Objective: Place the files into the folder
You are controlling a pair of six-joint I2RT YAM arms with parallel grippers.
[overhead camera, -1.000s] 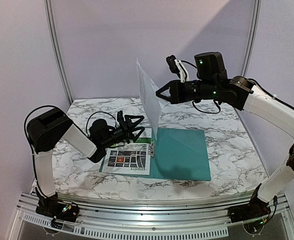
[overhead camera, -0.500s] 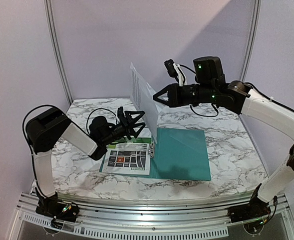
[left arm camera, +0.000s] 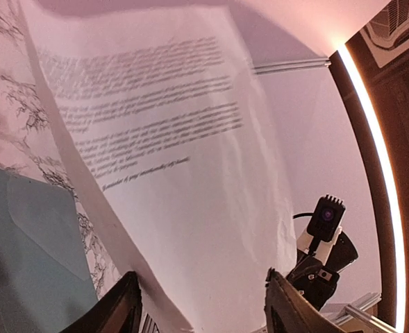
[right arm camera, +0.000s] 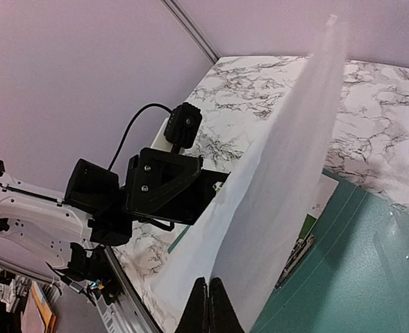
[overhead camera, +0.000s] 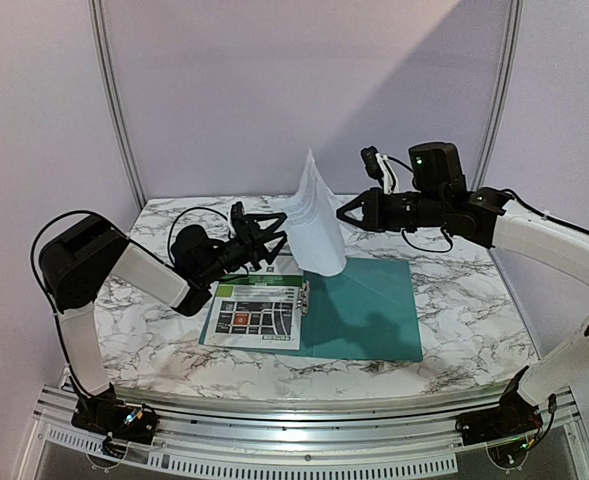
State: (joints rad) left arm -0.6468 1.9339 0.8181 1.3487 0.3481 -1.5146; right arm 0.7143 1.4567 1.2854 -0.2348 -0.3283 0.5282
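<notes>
The right gripper [overhead camera: 343, 214] was pressed shut on one edge of the white sheet [overhead camera: 316, 225], pinching it. In the right wrist view the two fingers met on the paper's near edge [right arm camera: 207, 305]. The sheet hung in the air, tilted and slightly curved, above the far middle part of the folder [overhead camera: 364, 310]. Its block of black text faced the left wrist camera [left arm camera: 176, 173]. Whether its lower edge touched the folder could not be determined.

The left gripper [overhead camera: 269, 240] stood just beside the sheet's left side with its jaws spread and held nothing. In the left wrist view the fingers [left arm camera: 124, 309] were wide apart, and the paper filled the field beyond them.

The folder lay open and flat on the marble-patterned table [overhead camera: 454, 290]. The second sheet [overhead camera: 257, 315], with a green header and a map-like graphic, lay face up on the folder's left half. Its right edge sat next to the metal clip [overhead camera: 303, 298] along the fold. The folder's right half was bare teal.
</notes>
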